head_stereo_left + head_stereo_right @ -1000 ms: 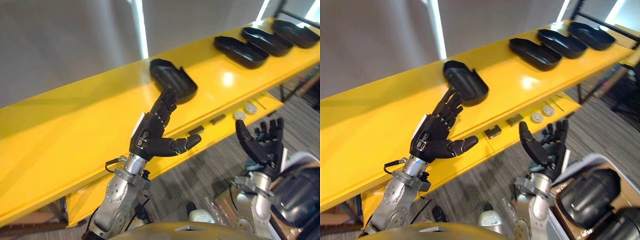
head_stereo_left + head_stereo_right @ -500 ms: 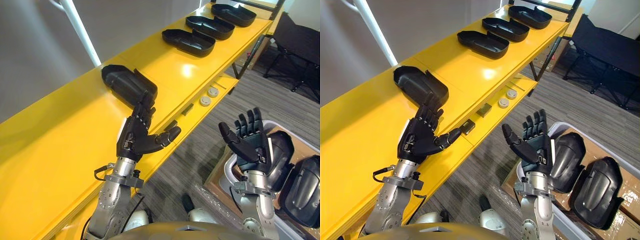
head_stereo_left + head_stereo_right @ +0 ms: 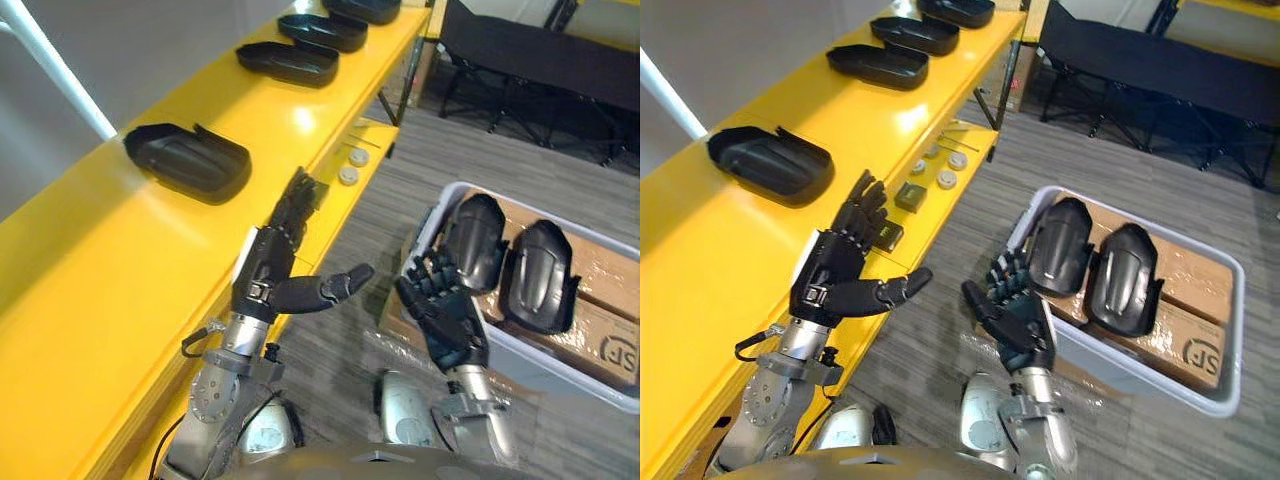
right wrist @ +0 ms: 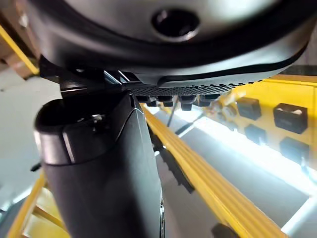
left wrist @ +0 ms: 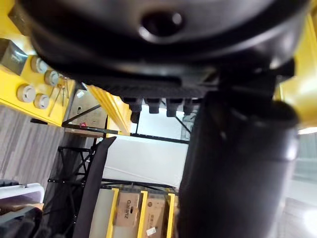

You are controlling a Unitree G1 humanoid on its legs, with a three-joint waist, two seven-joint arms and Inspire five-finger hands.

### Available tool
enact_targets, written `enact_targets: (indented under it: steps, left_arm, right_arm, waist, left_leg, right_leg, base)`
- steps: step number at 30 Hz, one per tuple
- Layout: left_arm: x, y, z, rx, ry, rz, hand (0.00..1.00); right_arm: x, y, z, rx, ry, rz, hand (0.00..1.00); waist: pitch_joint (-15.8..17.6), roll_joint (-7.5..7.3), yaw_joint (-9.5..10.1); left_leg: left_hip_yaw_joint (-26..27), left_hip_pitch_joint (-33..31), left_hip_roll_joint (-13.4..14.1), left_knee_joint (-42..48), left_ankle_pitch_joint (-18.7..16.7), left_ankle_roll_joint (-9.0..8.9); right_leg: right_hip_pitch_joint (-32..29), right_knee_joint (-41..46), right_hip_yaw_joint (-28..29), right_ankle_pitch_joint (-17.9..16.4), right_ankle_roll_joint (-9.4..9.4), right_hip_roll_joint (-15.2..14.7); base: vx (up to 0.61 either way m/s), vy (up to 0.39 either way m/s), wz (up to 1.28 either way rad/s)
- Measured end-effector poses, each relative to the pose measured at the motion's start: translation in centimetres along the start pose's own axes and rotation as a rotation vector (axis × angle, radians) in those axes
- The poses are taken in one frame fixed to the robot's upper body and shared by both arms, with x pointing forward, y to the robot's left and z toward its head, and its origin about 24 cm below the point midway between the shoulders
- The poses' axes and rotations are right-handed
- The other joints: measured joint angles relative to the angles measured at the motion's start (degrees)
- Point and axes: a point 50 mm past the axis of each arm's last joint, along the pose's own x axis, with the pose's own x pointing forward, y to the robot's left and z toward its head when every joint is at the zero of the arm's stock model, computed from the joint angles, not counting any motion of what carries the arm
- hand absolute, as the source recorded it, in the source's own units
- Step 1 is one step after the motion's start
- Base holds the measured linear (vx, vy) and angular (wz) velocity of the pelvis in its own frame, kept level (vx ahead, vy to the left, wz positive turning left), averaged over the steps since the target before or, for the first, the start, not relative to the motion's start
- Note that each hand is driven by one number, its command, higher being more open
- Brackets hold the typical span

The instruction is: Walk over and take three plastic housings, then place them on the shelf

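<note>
Yellow shelf [image 3: 90, 270], farthest housing [image 3: 362, 8] partly off-frame

shelf [image 3: 700, 260] left: four housings [image 3: 770, 160] on it | bin [image 3: 1140, 372] right: two housings [image 3: 1123, 280] inside

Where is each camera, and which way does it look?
Left eye view: on the head, looking down at the yellow shelf, bin, left hand and right hand.
Right eye view: just beside it; shares that scene.
Left wrist view: on that wrist, along its own hand toward the shelf.
Right wrist view: on that wrist, along its own hand toward yellow bars.
</note>
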Motion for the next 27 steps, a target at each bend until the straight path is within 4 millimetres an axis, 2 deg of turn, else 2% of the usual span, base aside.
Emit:
enact_targets:
  steps: [1, 2, 4, 5, 6, 7, 8, 9, 10, 11, 12, 13, 14, 16, 17, 18, 20, 22, 24, 26, 27]
  left_arm:
    - [0.0, 0.0, 0.0, -0.001, 0.000, -0.001, 1.00]
    - [0.0, 0.0, -0.1, -0.026, 0.006, 0.000, 1.00]
    - [-0.1, 0.2, -0.3, -0.066, 0.025, 0.013, 1.00]
    - [-0.1, 0.3, -0.4, -0.105, 0.042, 0.023, 1.00]
    - [-0.1, 0.3, -0.5, -0.124, 0.049, 0.023, 1.00]
    - [-0.1, 0.0, -1.0, -0.174, 0.066, 0.027, 1.00]
    - [0.0, -1.2, -1.9, -0.258, 0.099, 0.041, 1.00]
    - [0.1, -2.0, -2.3, -0.310, 0.117, 0.032, 1.00]
    - [0.1, -3.1, -2.5, -0.363, 0.134, -0.004, 1.00]
    - [0.0, -3.8, -2.5, -0.409, 0.137, -0.047, 1.00]
    - [0.0, -4.0, -2.5, -0.413, 0.134, -0.063, 1.00]
    - [0.1, -4.1, -2.2, -0.415, 0.120, -0.079, 1.00]
    - [0.1, -4.1, -2.2, -0.415, 0.113, -0.083, 1.00]
    - [0.2, -4.1, -2.1, -0.414, 0.105, -0.087, 1.00]
    - [0.2, -4.0, -2.1, -0.411, 0.105, -0.081, 1.00]
    - [0.2, -3.8, -2.2, -0.409, 0.108, -0.076, 1.00]
    - [-0.3, -2.9, -3.1, -0.412, 0.152, -0.045, 1.00]
    - [-0.5, -2.3, -3.0, -0.384, 0.154, -0.049, 1.00]
    - [-0.5, -1.6, -2.8, -0.357, 0.135, -0.045, 1.00]
    - [-0.1, -1.2, -2.5, -0.331, 0.112, -0.061, 1.00]
    - [0.1, -0.8, -2.3, -0.313, 0.100, -0.059, 1.00]
  right_arm:
    - [0.3, 0.3, -0.4, -0.013, 0.016, 0.006, 1.00]
    - [1.3, 1.1, -0.8, -0.040, 0.035, 0.026, 1.00]
    - [1.7, 1.6, -0.8, -0.056, 0.031, 0.027, 1.00]
    - [1.6, 1.7, -0.9, -0.062, 0.030, 0.012, 1.00]
    - [1.4, 1.6, -1.0, -0.068, 0.034, 0.001, 1.00]
    - [1.1, 0.7, -0.8, -0.109, 0.043, -0.026, 1.00]
    - [0.6, -1.1, -0.2, -0.156, 0.052, -0.080, 1.00]
    - [0.2, -2.3, 0.4, -0.185, 0.052, -0.121, 1.00]
    - [-0.8, -4.2, 1.3, -0.229, 0.049, -0.197, 1.00]
    - [-1.7, -5.9, 2.3, -0.269, 0.037, -0.267, 1.00]
    - [-1.9, -6.4, 2.7, -0.285, 0.028, -0.289, 1.00]
    - [-2.0, -6.8, 3.4, -0.301, -0.004, -0.310, 1.00]
    - [-2.1, -6.9, 3.6, -0.301, -0.035, -0.327, 1.00]
    - [-2.2, -6.8, 3.9, -0.306, -0.064, -0.334, 1.00]
    - [-2.1, -6.7, 4.1, -0.310, -0.082, -0.344, 1.00]
    - [-2.0, -6.6, 4.2, -0.325, -0.088, -0.347, 1.00]
    - [-1.6, -6.2, 4.1, -0.376, -0.112, -0.384, 1.00]
    - [-1.4, -6.0, 4.2, -0.407, -0.132, -0.412, 1.00]
    - [-0.8, -5.9, 4.6, -0.404, -0.169, -0.452, 1.00]
    - [-0.4, -6.6, 5.7, -0.392, -0.222, -0.522, 1.00]
    - [-0.1, -7.6, 6.6, -0.392, -0.266, -0.595, 1.00]
  waist:
    - [-0.02, -0.01, 0.63]
    - [-0.13, -0.20, 2.02]
    - [-0.33, -0.68, 2.54]
    - [-0.81, -1.58, 2.25]
    - [-1.28, -2.33, 1.96]
    - [-2.07, -2.10, 0.91]
    - [-2.46, 0.76, -0.86]
    - [-2.57, 1.39, -1.64]
    - [-2.57, 2.12, -2.64]
    - [-2.50, 2.02, -3.07]
    - [-2.53, 2.02, -3.05]
    - [-2.70, 2.30, -2.90]
    - [-2.75, 2.37, -2.90]
    - [-2.90, 2.54, -2.65]
    - [-3.09, 2.82, -2.28]
    - [-3.08, 2.78, -2.22]
    - [-3.12, 1.61, -1.05]
    - [-2.92, 0.41, -0.63]
    - [-2.64, -0.59, -0.61]
    - [-2.25, -1.65, -0.56]
    - [-2.29, -2.72, -0.61]
  left_leg:
    - [0.01, -0.70, 0.85, 0.09, 0.56, -0.87]
    - [-0.03, -2.37, 3.25, 0.55, 1.84, -3.10]
    - [-0.12, -3.35, 5.56, 0.64, 3.32, -5.75]
    - [-0.28, -3.51, 7.24, -0.10, 5.07, -8.41]
    - [-0.35, -3.48, 7.51, -0.92, 6.28, -9.62]
    - [-2.07, -3.21, 8.66, -4.64, 9.86, -10.60]
    - [-5.31, -3.29, 10.67, -9.75, 14.87, -8.45]
    - [-6.33, -3.29, 11.19, -11.68, 17.93, -6.78]
    - [-6.92, -3.26, 11.53, -12.34, 22.68, -4.29]
    - [-7.11, -2.69, 10.79, -11.12, 22.81, -4.58]
    - [-7.52, -2.00, 9.67, -10.84, 20.93, -6.10]
    - [-7.72, -0.80, 7.10, -9.79, 16.69, -6.84]
    - [-7.80, -0.33, 4.75, -9.48, 12.80, -6.45]
    - [-8.59, -0.04, 1.77, -10.23, 8.61, -5.74]
    - [-9.01, 0.74, 0.65, -12.59, 6.80, -6.15]
    - [-8.98, 1.11, 0.05, -13.66, 6.84, -7.21]
    - [-7.08, 3.13, -3.34, -16.63, 7.72, -6.95]
    - [-5.91, 3.19, -4.49, -16.48, 7.73, -6.86]
    - [-5.05, 2.46, -4.78, -15.95, 7.46, -6.36]
    - [-4.96, 0.96, -4.83, -14.64, 7.03, -5.97]
    - [-4.98, -0.53, -4.82, -13.76, 6.91, -5.79]
  right_leg:
    - [0.92, -0.54, -0.05, 0.02, -0.01, -1.70]
    - [3.56, -3.41, -0.92, 0.30, 0.09, -5.33]
    - [6.10, -8.34, -1.20, 1.15, 1.53, -7.41]
    - [8.47, -14.06, -1.93, 3.28, 4.67, -7.53]
    - [9.48, -16.08, -2.94, 1.97, 9.20, -7.32]
    - [10.44, -17.05, -5.40, -3.47, 14.76, -5.47]
    - [10.15, -16.58, -7.59, -4.87, 14.37, -1.86]
    - [10.10, -16.52, -8.31, -5.10, 13.90, -0.56]
    - [10.94, -16.85, -9.15, -5.68, 12.79, 0.60]
    - [11.52, -17.45, -8.62, -5.62, 12.23, 1.01]
    - [11.75, -18.23, -7.97, -5.29, 11.68, 1.21]
    - [11.71, -20.15, -6.69, -4.37, 10.35, 1.77]
    - [11.55, -21.65, -5.66, -3.33, 9.71, 2.53]
    - [10.67, -23.33, -4.51, -1.81, 9.74, 3.12]
    - [9.54, -23.99, -3.52, -0.92, 10.17, 3.41]
    - [9.18, -24.16, -3.03, -0.47, 10.58, 3.13]
    - [8.16, -25.83, -2.44, 2.77, 11.24, 0.39]
    - [8.13, -27.58, -2.42, 4.62, 11.50, -0.70]
    - [7.61, -29.41, -2.74, 7.56, 11.14, -0.89]
    - [7.37, -31.18, -3.48, 9.84, 10.94, -0.95]
    - [6.76, -32.22, -4.34, 10.83, 10.63, -0.96]
  base:
    - [-0.07, -0.396, -0.45]
    - [-0.07, -0.388, -0.46]
    - [-0.08, -0.569, -0.41]
    - [-0.07, -0.633, -0.27]
    - [-0.06, -0.700, -0.26]
    - [-0.04, -0.556, 0.04]
    - [-0.04, -0.646, 0.18]
    - [-0.02, -0.448, 0.33]
    - [-0.02, -0.530, 0.07]
    - [0.00, -0.336, -0.17]
    - [-0.01, -0.258, -0.64]
    - [0.00, -0.058, -0.76]
    - [0.00, -0.028, -0.69]
    - [0.00, 0.004, -0.40]
    - [-0.03, 0.062, -0.36]
    - [-0.03, 0.096, -0.39]
    - [-0.05, 0.165, -0.47]
    - [-0.05, 0.147, -0.32]
    - [-0.06, 0.117, -0.23]
    - [-0.08, 0.080, -0.10]
    - [-0.07, 0.034, -0.03]
